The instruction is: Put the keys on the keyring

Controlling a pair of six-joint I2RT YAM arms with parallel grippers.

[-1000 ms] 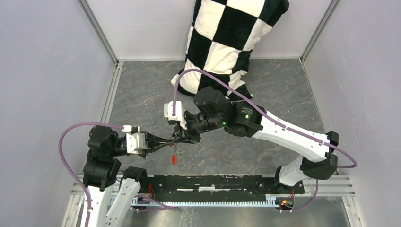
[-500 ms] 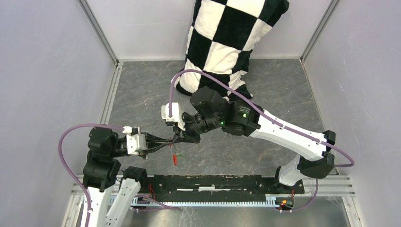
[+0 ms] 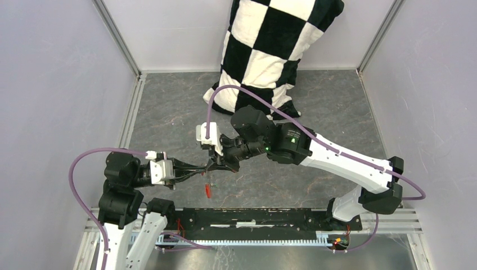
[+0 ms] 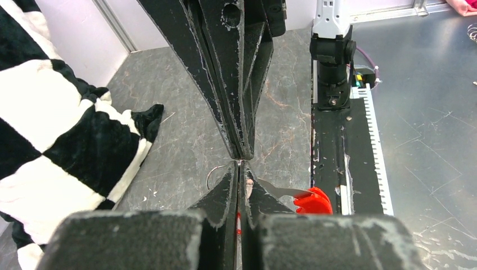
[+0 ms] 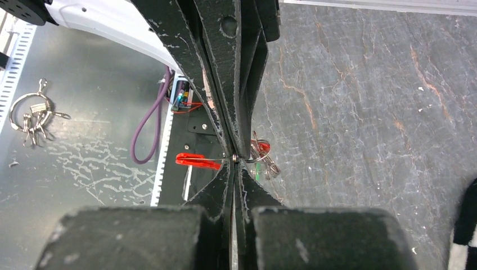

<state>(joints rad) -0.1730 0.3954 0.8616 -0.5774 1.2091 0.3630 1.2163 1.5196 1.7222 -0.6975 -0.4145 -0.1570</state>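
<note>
We've got left tool and right tool both pinched shut on the keyring, green key at its six o'clock, threading not yet clearly finished

The keyring consists of thin silver wire rings. It sits where the closed tips of the left gripper and the right gripper meet. In the right wrist view, the red-headed key projects left of the tips and the rings lie just right of them. The green-headed key sits among the rings. Whether either key is threaded cannot be told.
</note>
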